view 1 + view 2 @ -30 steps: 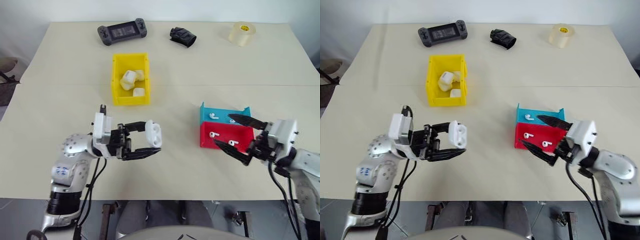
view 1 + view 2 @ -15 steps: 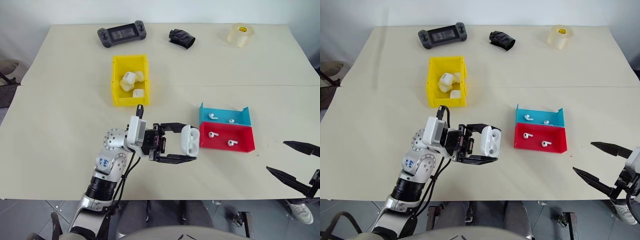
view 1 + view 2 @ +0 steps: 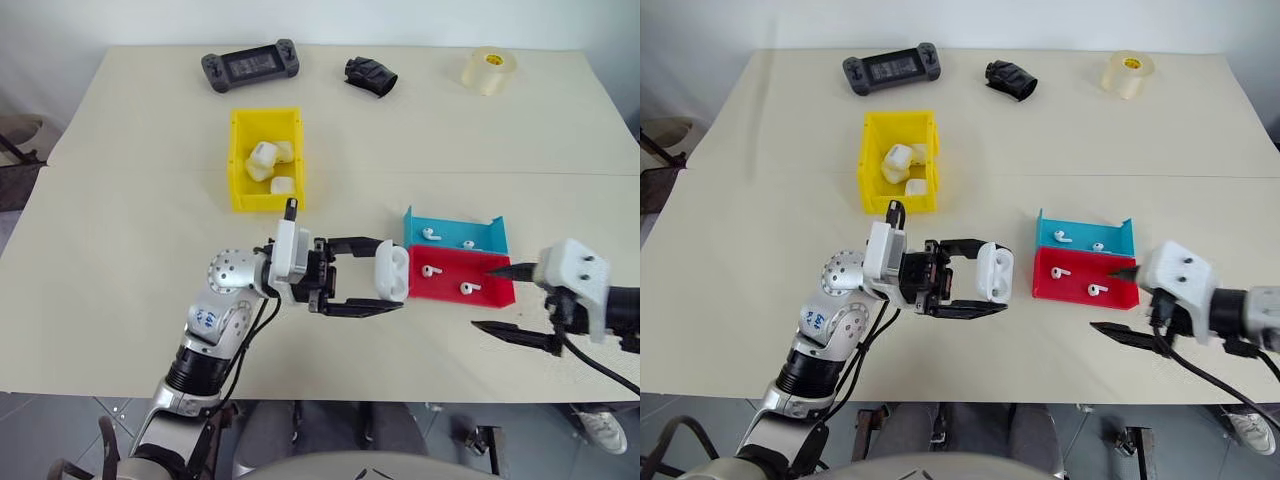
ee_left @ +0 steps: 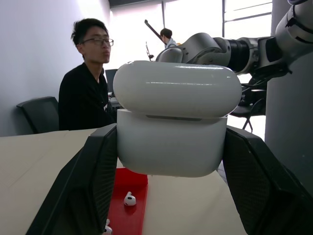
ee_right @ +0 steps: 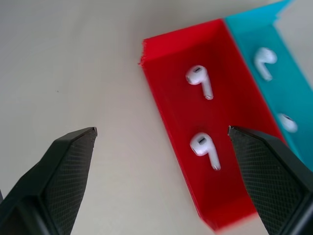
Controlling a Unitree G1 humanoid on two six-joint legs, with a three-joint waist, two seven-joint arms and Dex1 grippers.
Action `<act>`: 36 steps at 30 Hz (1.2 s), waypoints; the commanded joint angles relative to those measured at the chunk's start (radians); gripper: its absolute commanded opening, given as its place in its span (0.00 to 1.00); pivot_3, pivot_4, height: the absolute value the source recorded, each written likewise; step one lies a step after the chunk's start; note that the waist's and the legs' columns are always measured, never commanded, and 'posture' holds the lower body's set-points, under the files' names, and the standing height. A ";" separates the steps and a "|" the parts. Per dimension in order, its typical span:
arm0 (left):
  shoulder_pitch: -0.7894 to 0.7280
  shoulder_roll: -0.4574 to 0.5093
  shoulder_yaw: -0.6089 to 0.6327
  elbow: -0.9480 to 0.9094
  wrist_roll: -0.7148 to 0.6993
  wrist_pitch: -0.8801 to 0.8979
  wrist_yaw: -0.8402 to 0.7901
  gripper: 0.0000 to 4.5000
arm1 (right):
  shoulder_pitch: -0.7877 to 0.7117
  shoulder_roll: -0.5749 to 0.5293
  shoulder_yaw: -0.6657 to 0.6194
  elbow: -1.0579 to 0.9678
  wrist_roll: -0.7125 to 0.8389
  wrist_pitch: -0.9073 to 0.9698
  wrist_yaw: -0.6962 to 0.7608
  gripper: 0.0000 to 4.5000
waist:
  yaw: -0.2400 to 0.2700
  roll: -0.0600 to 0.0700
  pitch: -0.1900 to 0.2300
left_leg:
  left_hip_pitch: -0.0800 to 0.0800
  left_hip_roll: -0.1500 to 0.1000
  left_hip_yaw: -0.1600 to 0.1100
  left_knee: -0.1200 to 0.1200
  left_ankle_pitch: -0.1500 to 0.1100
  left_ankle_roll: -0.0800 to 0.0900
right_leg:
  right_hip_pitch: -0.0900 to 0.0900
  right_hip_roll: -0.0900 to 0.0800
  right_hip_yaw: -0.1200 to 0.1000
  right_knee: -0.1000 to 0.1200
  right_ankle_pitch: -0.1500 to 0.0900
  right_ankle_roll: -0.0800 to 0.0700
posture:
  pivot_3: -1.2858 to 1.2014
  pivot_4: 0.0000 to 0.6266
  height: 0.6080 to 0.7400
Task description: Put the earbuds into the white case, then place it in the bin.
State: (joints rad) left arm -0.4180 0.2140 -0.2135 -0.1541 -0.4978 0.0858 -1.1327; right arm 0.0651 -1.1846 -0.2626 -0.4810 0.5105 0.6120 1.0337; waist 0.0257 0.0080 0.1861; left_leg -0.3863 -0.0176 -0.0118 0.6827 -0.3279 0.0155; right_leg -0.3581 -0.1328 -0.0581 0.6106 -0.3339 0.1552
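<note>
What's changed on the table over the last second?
The left gripper, shut on the white case, carried it right to beside the red tray. The right gripper, open, swung away and came back. The earbuds, trays and yellow bin stayed put.

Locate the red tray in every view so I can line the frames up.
Left eye: red tray right of centre, just past the held white case.
Right eye: same spot, front of the blue tray.
Left wrist: a red patch low under the case, holding earbuds.
Right wrist: it runs diagonally across the middle, two earbuds inside.
Shared landmark: the earbuds lying in the red tray.
</note>
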 commanded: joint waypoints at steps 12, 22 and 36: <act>0.002 -0.009 -0.023 -0.045 -0.001 -0.016 0.017 0.62 | -0.319 -0.047 0.346 0.258 -0.269 -0.118 0.154 1.00 | -0.001 0.000 0.000 | -0.003 -0.002 -0.003 0.000 0.000 0.000 | 0.000 -0.001 -0.004 0.000 0.000 0.000 | 0.52 0.24 1.00; -0.003 0.001 -0.035 -0.045 -0.003 -0.012 0.004 0.62 | -0.387 0.005 0.405 0.322 -0.332 -0.159 0.196 0.96 | 0.000 0.000 0.000 | -0.003 -0.001 -0.004 0.000 0.001 -0.001 | 0.000 -0.001 -0.005 0.001 0.000 0.000 | 0.52 0.24 1.00; -0.001 0.016 -0.035 -0.050 -0.005 -0.012 0.005 0.62 | -0.437 0.038 0.448 0.387 -0.402 -0.230 0.232 0.65 | -0.002 0.000 0.000 | -0.003 -0.001 -0.004 0.000 0.001 -0.001 | 0.000 -0.001 -0.005 0.001 0.000 0.000 | 0.52 0.24 1.00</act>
State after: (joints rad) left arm -0.4162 0.2341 -0.2463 -0.1586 -0.4943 0.0854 -1.1277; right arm -0.3622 -1.1508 0.1883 -0.0937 0.1190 0.3920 1.2550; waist 0.0239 0.0082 0.1863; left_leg -0.3888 -0.0191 -0.0151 0.6829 -0.3272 0.0144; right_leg -0.3584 -0.1338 -0.0634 0.6112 -0.3339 0.1554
